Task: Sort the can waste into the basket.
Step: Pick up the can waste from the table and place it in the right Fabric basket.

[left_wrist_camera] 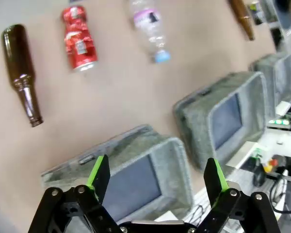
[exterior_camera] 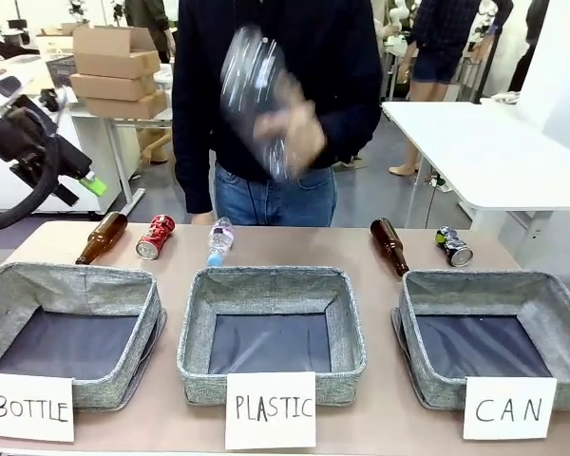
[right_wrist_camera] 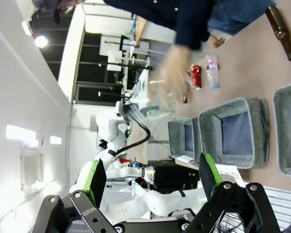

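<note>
The red can [exterior_camera: 155, 237] lies on its side at the table's far left, also in the left wrist view [left_wrist_camera: 78, 38] and the right wrist view [right_wrist_camera: 196, 76]. On the far right lies the dark can [exterior_camera: 453, 246], just behind the grey basket [exterior_camera: 475, 281] carded "CAN" [exterior_camera: 509, 408]. That basket [right_wrist_camera: 280, 131] holds nothing. My left gripper [exterior_camera: 87, 180] hangs high above the table's left end, open [left_wrist_camera: 156, 165] and holding nothing. My right gripper [right_wrist_camera: 152, 165] is open too, raised well off the table.
The "BOTTLE" basket [exterior_camera: 76, 280] and the "PLASTIC" basket [exterior_camera: 266, 275] stand left of the CAN one. Brown bottles [exterior_camera: 102, 237] [exterior_camera: 389, 245] and a clear plastic bottle [exterior_camera: 219, 241] lie along the far edge. A person's hand [exterior_camera: 290, 128] holds a blurred clear bottle [exterior_camera: 247, 76] above the middle.
</note>
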Motion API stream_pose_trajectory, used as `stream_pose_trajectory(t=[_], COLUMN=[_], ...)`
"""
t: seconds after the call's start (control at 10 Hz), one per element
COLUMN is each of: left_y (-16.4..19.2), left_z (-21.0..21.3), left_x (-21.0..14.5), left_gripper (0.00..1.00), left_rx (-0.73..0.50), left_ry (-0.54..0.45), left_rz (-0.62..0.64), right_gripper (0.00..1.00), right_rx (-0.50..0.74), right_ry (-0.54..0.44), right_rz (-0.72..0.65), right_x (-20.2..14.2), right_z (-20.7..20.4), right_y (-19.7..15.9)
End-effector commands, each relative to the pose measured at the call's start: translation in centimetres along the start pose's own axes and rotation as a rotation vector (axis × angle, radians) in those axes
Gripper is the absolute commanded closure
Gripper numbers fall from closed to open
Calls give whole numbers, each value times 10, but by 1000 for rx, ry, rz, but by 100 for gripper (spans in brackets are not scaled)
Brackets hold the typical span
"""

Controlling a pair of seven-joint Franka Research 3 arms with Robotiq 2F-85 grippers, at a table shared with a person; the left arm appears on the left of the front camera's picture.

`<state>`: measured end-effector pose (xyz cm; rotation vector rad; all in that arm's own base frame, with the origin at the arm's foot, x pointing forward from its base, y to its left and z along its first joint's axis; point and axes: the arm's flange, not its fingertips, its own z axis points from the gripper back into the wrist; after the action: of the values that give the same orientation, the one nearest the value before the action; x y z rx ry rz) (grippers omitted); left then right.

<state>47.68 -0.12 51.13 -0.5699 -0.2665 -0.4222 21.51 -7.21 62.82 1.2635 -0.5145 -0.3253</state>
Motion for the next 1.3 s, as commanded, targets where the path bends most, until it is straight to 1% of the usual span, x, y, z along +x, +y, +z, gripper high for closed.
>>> stream_pose_trajectory(t=[0.0, 0.1, 0.2, 0.3, 0.4, 0.5, 0.6, 0.7, 1.0, 1.2], left_y=[-25, 0, 0, -17, -18, -8, 1, 11, 40, 69], left_z=[36, 0, 0, 19, 9, -15, -39, -67, -117, -146], left_x=[-10, 0, 0, -4, 11, 44, 76, 106, 139, 149], left_gripper=[0, 0, 0, 0, 0, 0, 0, 0, 0, 0], left_rx=[-232, 0, 0, -100, -70, 7, 68, 157, 268, 367], left_ry=[-141, 0, 0, -54, -160, -191, -165, -144, -45, -16], left_rz=[27, 0, 0, 6, 22, 75, 57, 68, 137, 193], right_gripper=[0, 0, 0, 0, 0, 0, 0, 0, 0, 0], right_rx=[23, 23, 23, 23, 23, 23, 23, 23, 23, 23], right_ry=[-1, -1, -1, -1, -1, -1, -1, -1, -1, -1], right_rz=[20, 20, 20, 20, 20, 20, 20, 20, 20, 20], right_x=[2, 2, 2, 2, 2, 2, 2, 2, 2, 2], right_z=[-3, -3, -3, -3, -3, -3, -3, -3, -3, -3], right_y=[2, 2, 2, 2, 2, 2, 2, 2, 2, 2])
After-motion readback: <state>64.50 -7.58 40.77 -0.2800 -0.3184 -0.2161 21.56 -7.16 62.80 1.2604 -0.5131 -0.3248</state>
